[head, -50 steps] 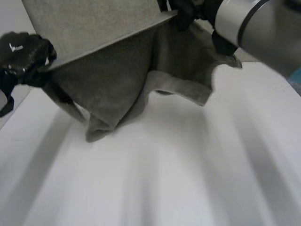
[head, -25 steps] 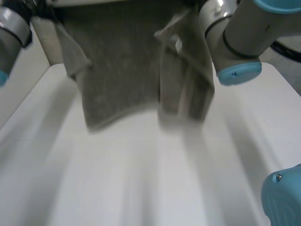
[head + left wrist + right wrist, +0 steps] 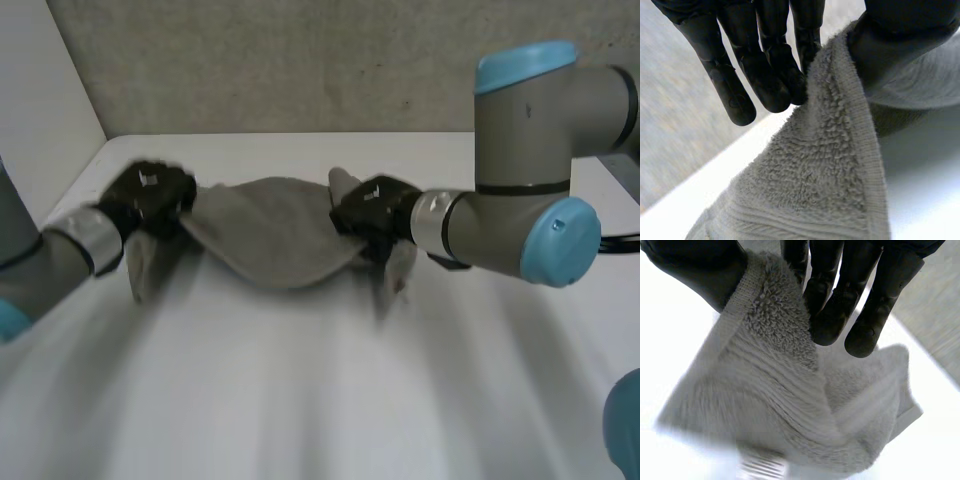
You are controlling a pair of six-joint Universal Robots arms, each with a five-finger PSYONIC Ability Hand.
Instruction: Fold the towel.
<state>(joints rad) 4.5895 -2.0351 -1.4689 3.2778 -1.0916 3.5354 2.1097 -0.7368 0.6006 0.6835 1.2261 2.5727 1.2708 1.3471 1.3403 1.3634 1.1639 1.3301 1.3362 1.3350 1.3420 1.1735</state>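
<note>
Head view: the grey towel [image 3: 275,235] sags low over the white worktop [image 3: 320,400], bunched rather than flat. The left hand [image 3: 150,195] grips the towel's left end and the right hand [image 3: 370,210] its right end, each with a flap hanging below it.

Left wrist view: the left hand [image 3: 765,75] pinches a corner of the towel [image 3: 825,190] between thumb and fingers.

Right wrist view: the right hand [image 3: 840,300] pinches a hemmed edge of the towel [image 3: 775,390] likewise.

I judge the fold barely begun. There are no neat layers yet, so laying flat and folding remain.
</note>
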